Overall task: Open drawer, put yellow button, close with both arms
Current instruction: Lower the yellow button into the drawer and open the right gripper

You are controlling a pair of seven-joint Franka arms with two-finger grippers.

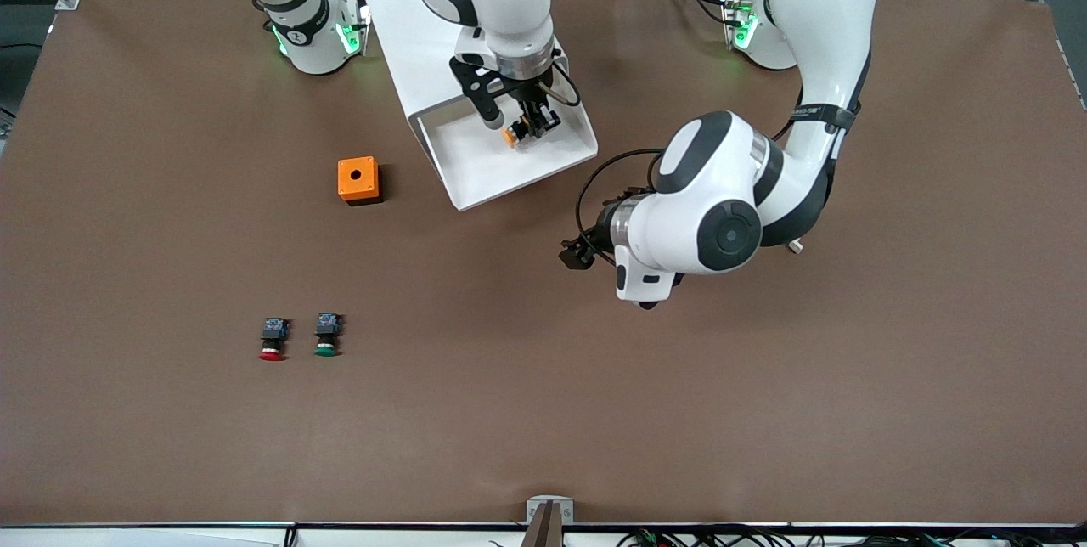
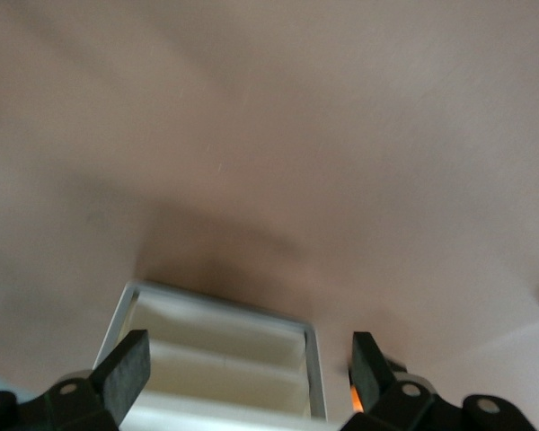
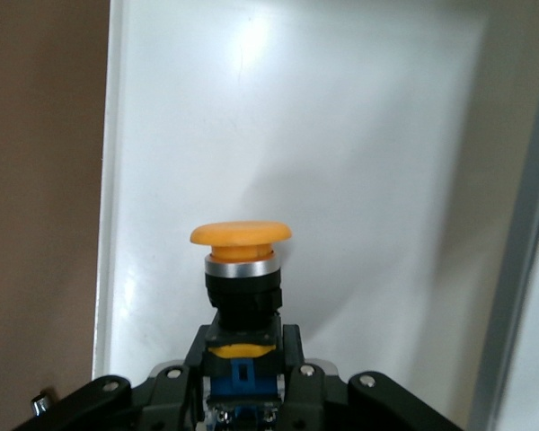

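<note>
The drawer (image 1: pixel 475 177) stands pulled out of the white cabinet (image 1: pixel 399 16) toward the front camera. My right gripper (image 1: pixel 532 126) hangs over the drawer's tray, shut on the yellow button (image 1: pixel 510 137). In the right wrist view the button (image 3: pixel 241 235) points its yellow cap away from the right gripper (image 3: pixel 242 346), above the white tray floor (image 3: pixel 341 135). My left gripper (image 1: pixel 577 256) hovers open over the table near the drawer's front, at the left arm's end. In the left wrist view the left gripper (image 2: pixel 247 373) holds nothing, with the cream drawer fronts (image 2: pixel 216 359) seen between its fingers.
An orange box (image 1: pixel 357 179) with a round hole sits beside the drawer toward the right arm's end. A red-capped button (image 1: pixel 272 341) and a green-capped button (image 1: pixel 326 335) lie side by side nearer the front camera.
</note>
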